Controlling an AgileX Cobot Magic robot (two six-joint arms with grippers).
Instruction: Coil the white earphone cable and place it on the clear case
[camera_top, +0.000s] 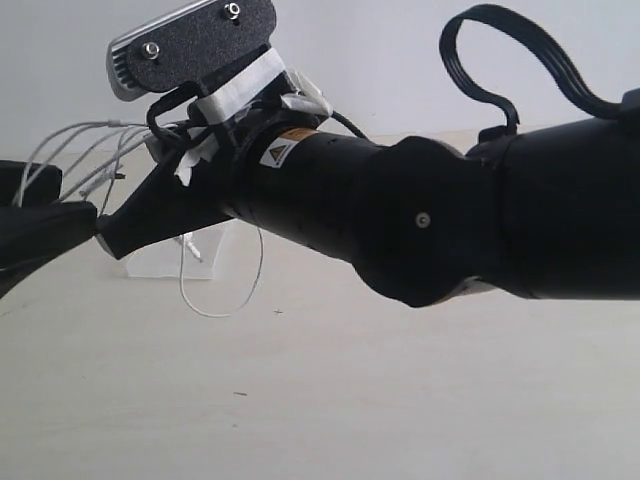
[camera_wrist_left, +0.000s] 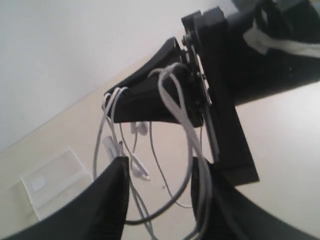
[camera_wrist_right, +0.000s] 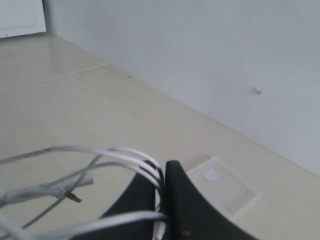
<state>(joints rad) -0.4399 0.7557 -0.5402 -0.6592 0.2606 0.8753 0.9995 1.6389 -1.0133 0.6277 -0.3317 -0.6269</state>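
My right gripper (camera_wrist_right: 162, 171) is clamped on the one white earphone cable (camera_wrist_right: 50, 188), with several loops bunched at its fingertips. My left gripper (camera_wrist_left: 159, 169) is spread, and strands run loose between its fingers. One clear case (camera_wrist_right: 225, 192) lies flat beyond my right fingertips, showing only one white label.
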